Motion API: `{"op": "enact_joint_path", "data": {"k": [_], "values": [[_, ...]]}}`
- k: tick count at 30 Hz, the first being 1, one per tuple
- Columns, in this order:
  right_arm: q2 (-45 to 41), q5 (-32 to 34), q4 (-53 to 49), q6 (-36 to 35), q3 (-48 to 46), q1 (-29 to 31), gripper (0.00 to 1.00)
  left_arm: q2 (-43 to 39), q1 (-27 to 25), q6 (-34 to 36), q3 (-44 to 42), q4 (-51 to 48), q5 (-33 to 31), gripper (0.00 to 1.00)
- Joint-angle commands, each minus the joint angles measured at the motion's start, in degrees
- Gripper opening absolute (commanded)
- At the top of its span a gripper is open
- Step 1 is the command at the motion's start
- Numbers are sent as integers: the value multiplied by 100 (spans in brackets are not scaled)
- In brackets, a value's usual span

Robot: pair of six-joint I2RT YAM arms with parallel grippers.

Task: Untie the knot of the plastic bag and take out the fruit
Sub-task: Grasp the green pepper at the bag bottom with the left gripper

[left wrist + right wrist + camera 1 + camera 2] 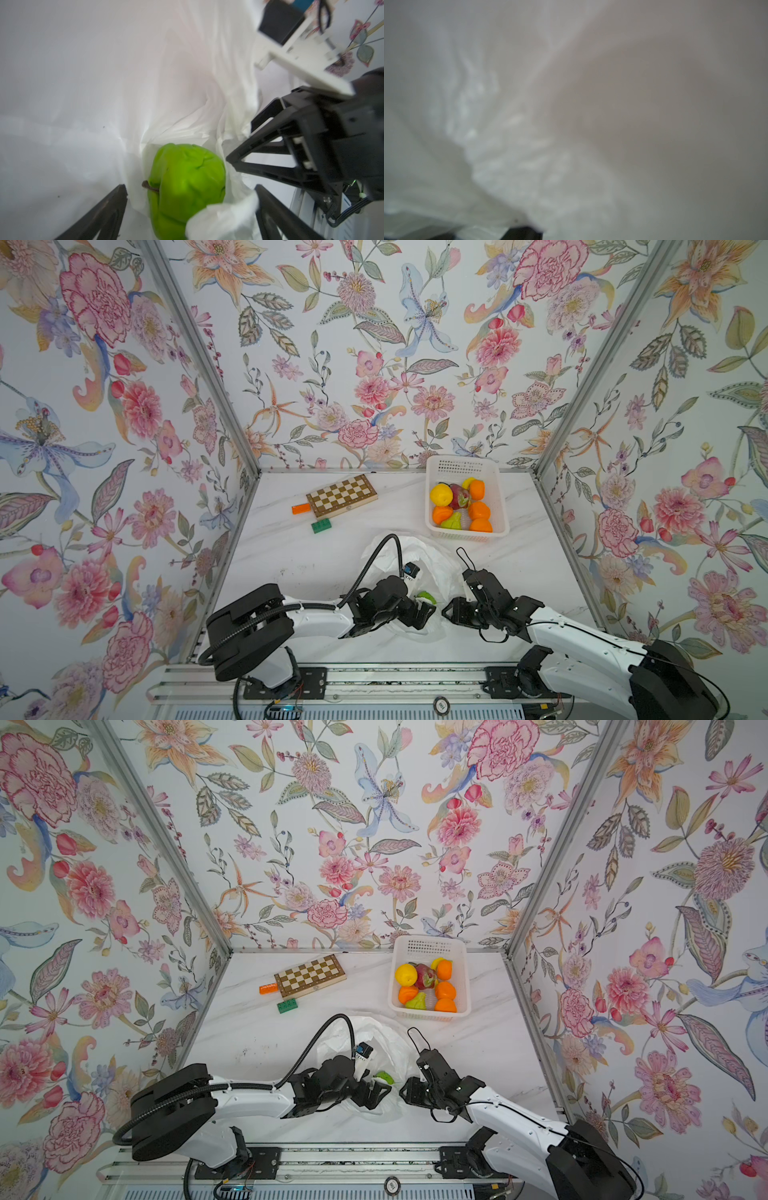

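Green fruit (187, 166) sits clear between the left gripper's (190, 187) wide-spread jaws at the plastic bag's (166, 83) rim; right gripper's (239, 142) grip is unclear.

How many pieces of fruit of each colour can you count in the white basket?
Oranges: 4
Yellow fruit: 2 (the rear one is partly hidden)
Pink-red dragon fruit: 1
Green pear: 1
Total: 8
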Motion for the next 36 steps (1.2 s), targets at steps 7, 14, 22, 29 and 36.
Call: {"op": "enact_joint_path", "data": {"k": [7,14,22,29,36], "values": [[-2,571,-20,-344,-204,196,34,-33,-12,-331,1175,-1882,-745,78],[-50,941,-404,-568,-162,312,30,322,33,-787,1565,-2590,-904,67],[-5,1060,-302,-636,-128,414,29,760,98,-789,1828,-2861,-196,72],[-75,1071,-319,-614,-120,452,30,1189,148,-781,1992,-2986,-410,80],[-214,1096,-393,-612,-94,462,31,1561,213,-809,2049,-2926,-374,83]]}}
